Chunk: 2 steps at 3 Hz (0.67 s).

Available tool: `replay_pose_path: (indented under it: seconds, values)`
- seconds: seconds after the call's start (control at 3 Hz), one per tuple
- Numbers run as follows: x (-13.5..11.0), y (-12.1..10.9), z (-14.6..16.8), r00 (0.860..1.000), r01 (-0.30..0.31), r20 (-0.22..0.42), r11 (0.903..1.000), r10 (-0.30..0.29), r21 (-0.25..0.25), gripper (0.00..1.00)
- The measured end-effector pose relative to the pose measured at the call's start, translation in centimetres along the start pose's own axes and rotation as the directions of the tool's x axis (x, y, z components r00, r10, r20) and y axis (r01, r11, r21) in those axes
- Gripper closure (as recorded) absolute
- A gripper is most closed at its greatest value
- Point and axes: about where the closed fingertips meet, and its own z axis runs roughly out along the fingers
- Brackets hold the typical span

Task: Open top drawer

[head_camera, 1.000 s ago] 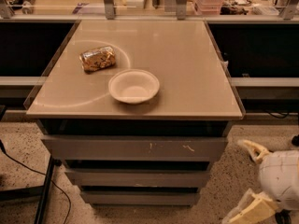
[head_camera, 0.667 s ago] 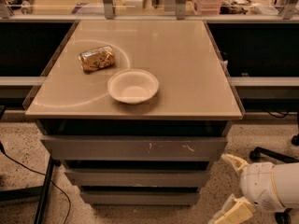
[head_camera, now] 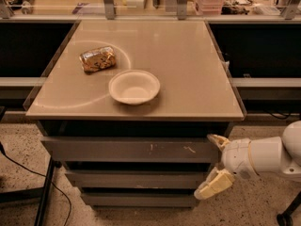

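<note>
The top drawer is the widest grey flat front under the beige cabinet top, with small pale scratch marks right of centre. It sits level with the drawers below, a dark gap above it. My gripper is at the drawer's right end, in front of its face. Its two cream fingers are spread apart, the upper one near the drawer's top right corner, the lower one level with the second drawer. Nothing is between them.
A white paper bowl and a wrapped snack lie on the cabinet top. Two narrower grey drawers sit below the top one. A black stand leg and cable are at the lower left on the speckled floor.
My gripper and white arm have moved left and down from the lower right, arriving at the top drawer's right end. The drawer, bowl and snack have not moved.
</note>
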Motion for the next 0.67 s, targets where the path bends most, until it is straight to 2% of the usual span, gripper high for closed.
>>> replay_pose_path:
  seconds: [0.33,0.67]
  values:
    - [0.1,-0.1,0.0,1.0,-0.002,0.002,1.0,0.002,0.002,0.0]
    - [-1.0,-5.1,3.0,0.998,0.035,0.044,0.9994,-0.035,-0.005,0.0]
